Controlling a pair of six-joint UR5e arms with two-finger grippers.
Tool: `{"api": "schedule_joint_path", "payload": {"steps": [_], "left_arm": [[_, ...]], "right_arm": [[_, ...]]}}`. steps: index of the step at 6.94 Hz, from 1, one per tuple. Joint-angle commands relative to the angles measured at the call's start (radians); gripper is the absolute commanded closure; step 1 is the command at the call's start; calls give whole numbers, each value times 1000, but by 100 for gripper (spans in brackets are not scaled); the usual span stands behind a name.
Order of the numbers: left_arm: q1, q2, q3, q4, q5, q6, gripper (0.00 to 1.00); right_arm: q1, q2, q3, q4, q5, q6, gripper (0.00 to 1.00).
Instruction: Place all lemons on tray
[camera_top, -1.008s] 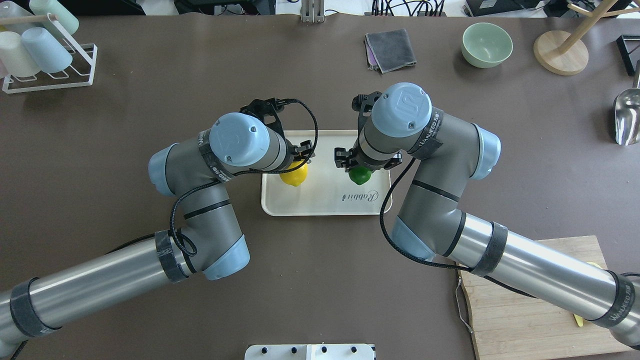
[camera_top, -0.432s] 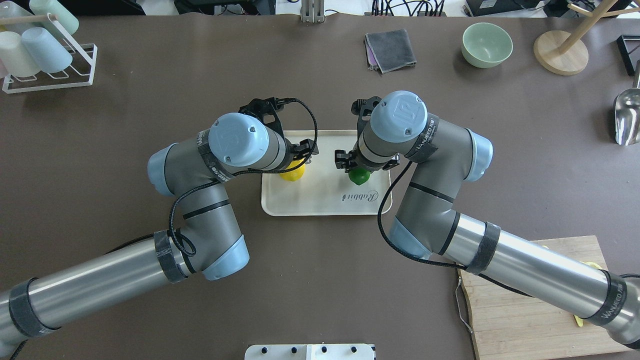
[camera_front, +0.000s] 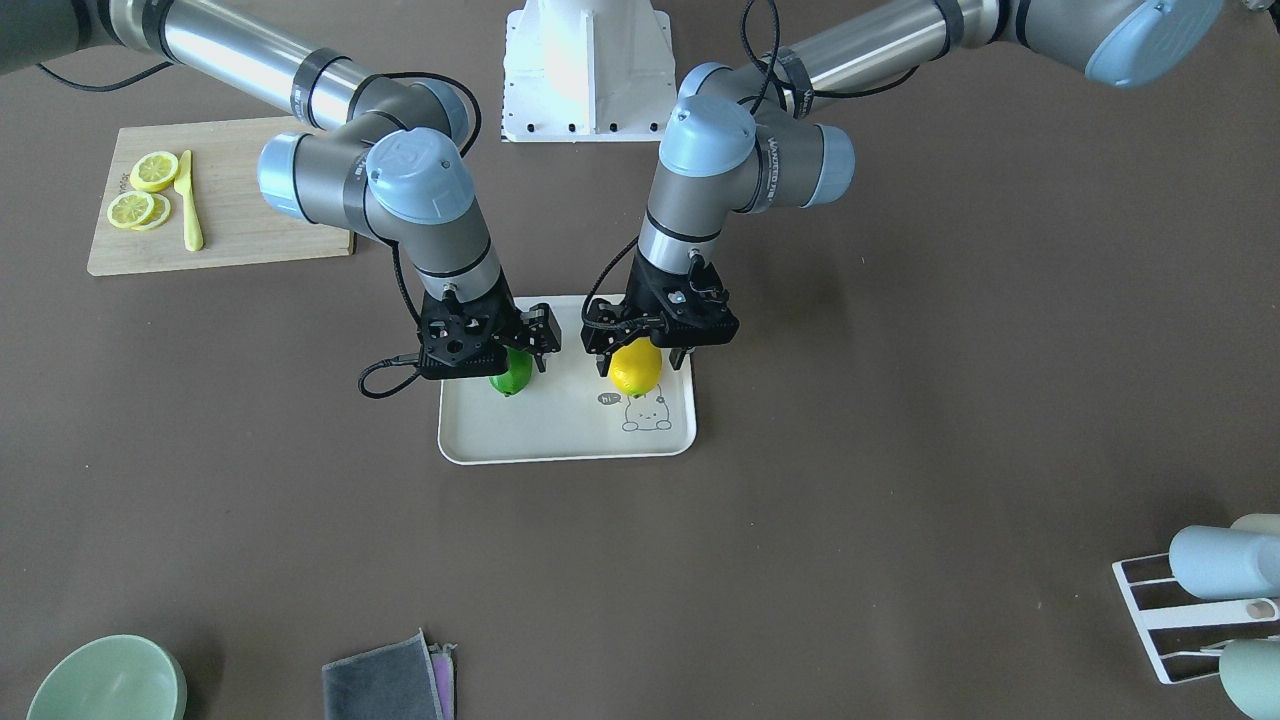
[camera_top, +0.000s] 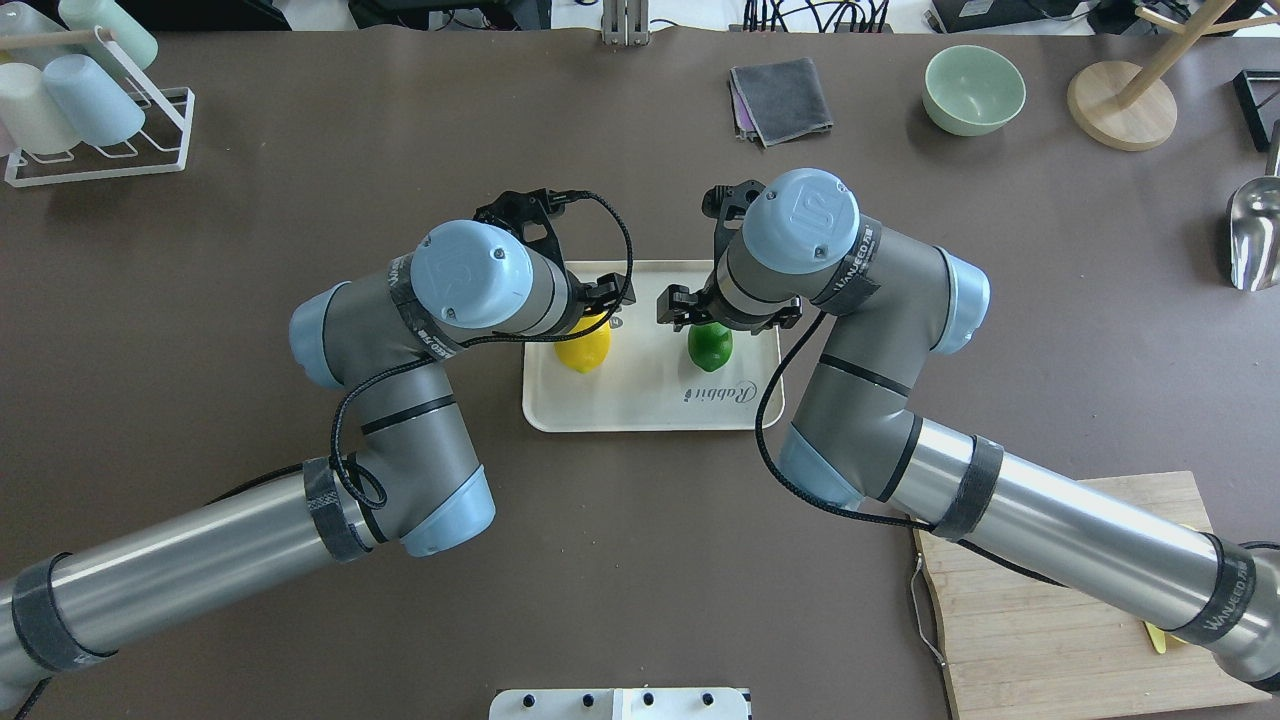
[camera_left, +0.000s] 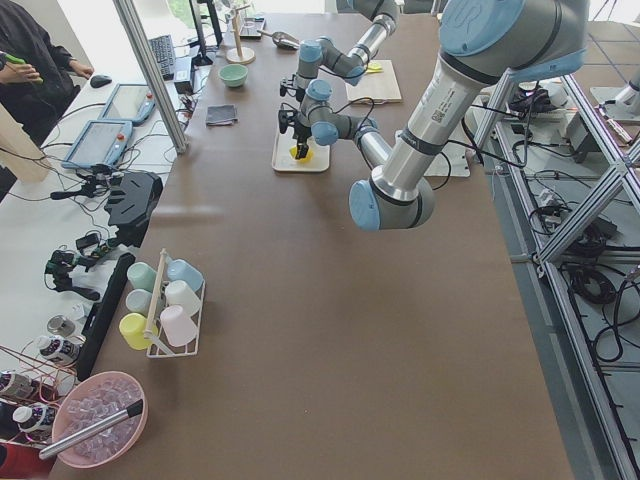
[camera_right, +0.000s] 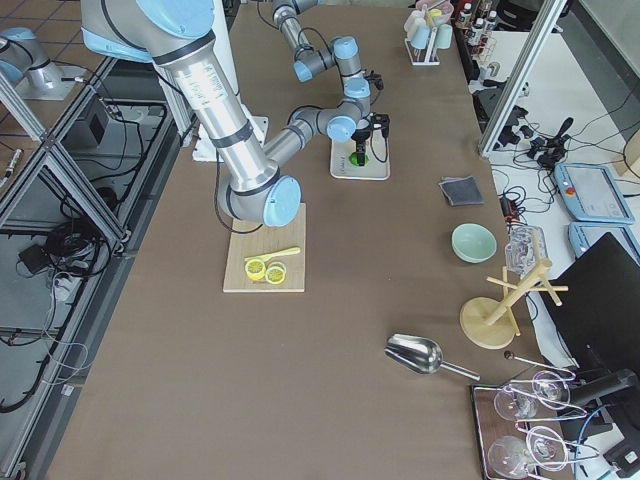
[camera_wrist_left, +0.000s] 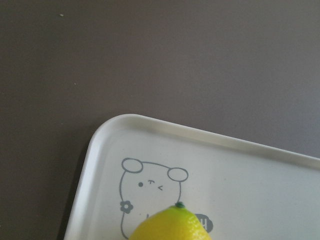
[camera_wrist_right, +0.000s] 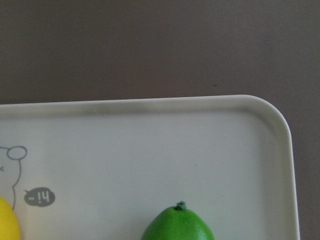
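Against a second ago, the right claw (camera_front: 508, 360) has opened and let go of the glossy dark green lemon (camera_top: 710, 345), which now shows more fully from overhead. The left claw (camera_front: 642, 364) straddles the bright yellow lemon (camera_top: 585, 348). We read both claws as spread, gripping nothing. Both fruits lie apart on the cream-white rectangular tray (camera_top: 650, 405) on the bench (camera_top: 640, 550). We judge placement done, with only retraction left.

On the flat cream-white tray (camera_top: 650, 418) there is a bare strip between the bright yellow lemon (camera_top: 585, 352) and the dark green lemon (camera_top: 710, 346). The black left gripper (camera_front: 643, 362) hangs right over the yellow one and the black right gripper (camera_front: 513, 368) right over the green one, so both block the way down. The bent grey left arm (camera_top: 400, 400) and right arm (camera_top: 860, 400) crowd the tray's two short sides, but past its far edge lies open brown table (camera_front: 600, 560).
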Motion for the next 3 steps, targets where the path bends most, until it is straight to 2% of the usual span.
{"api": "schedule_joint_path", "payload": {"steps": [1, 2, 3], "left_arm": [[-76, 62, -75, 1, -33, 126, 3], [-158, 130, -122, 1, -88, 271, 3], [-261, 177, -132, -3, -179, 406, 3]], "right_arm": [[53, -4, 41, -13, 20, -17, 0], [108, -19, 49, -11, 44, -57, 0], [162, -80, 70, -4, 52, -165, 0]]}}
